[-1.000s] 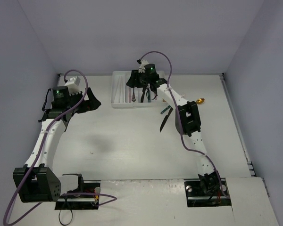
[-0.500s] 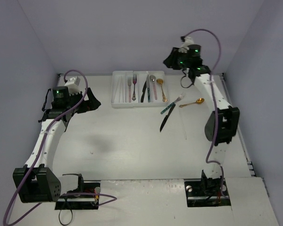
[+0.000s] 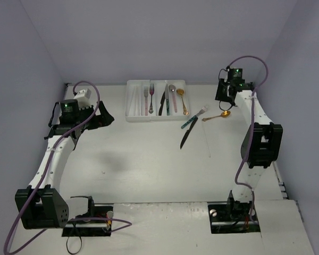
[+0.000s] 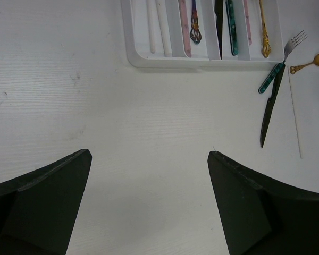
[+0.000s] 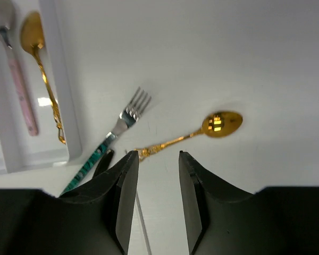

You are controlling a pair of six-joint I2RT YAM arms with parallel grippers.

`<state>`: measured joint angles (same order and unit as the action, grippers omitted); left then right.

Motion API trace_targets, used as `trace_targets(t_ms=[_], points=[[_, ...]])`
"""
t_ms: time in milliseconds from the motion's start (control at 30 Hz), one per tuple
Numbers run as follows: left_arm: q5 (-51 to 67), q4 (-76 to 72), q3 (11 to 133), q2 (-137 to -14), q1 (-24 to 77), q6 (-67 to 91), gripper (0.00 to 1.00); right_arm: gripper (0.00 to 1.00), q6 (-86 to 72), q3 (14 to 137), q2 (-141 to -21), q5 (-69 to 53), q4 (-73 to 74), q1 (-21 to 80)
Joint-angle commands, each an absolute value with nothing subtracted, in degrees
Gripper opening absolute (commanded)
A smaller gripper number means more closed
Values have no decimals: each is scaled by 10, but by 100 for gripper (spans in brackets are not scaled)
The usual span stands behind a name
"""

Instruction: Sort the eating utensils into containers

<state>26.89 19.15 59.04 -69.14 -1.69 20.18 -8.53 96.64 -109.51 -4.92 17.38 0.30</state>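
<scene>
The white cutlery tray (image 3: 131, 101) stands at the back with two forks (image 3: 148, 99), a black knife (image 3: 162, 102), a pink-handled spoon (image 3: 173, 98) and a gold spoon (image 3: 182, 101) in its compartments. On the table to its right lie a teal-handled fork (image 3: 194, 118), a black knife (image 3: 186, 136) and a second gold spoon (image 3: 217, 116). My right gripper (image 5: 158, 155) is open and empty, well above the table near that gold spoon (image 5: 221, 123), with the fork (image 5: 117, 130) to its left. My left gripper (image 4: 149, 153) is open and empty over bare table, left of the tray (image 4: 170, 61).
A thin white strip (image 3: 209, 141) lies on the table right of the black knife; it also shows in the left wrist view (image 4: 295, 117). Walls close the table at the back, left and right.
My right arm has swung from above the tray to the back right and is now near the gold spoon on the table. The left arm has barely moved.
</scene>
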Motion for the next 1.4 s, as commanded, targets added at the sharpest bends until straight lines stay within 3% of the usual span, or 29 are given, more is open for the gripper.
trace_targets(t_ms=[0,200,533,900,1367], points=[[267,159,593,-666,-22,203,91,32,-194,928,-1075,36,190,9],[268,160,591,-667,-22,207,91,35,-305,944,-1116,44,222,5],[259,159,579,-655,-23,202,91,58,-404,990,-1213,43,239,-2],[254,160,579,-662,-23,202,91,55,-421,1027,-1299,44,247,-38],[250,170,589,-679,-23,201,91,41,-329,1030,-1336,141,305,-32]])
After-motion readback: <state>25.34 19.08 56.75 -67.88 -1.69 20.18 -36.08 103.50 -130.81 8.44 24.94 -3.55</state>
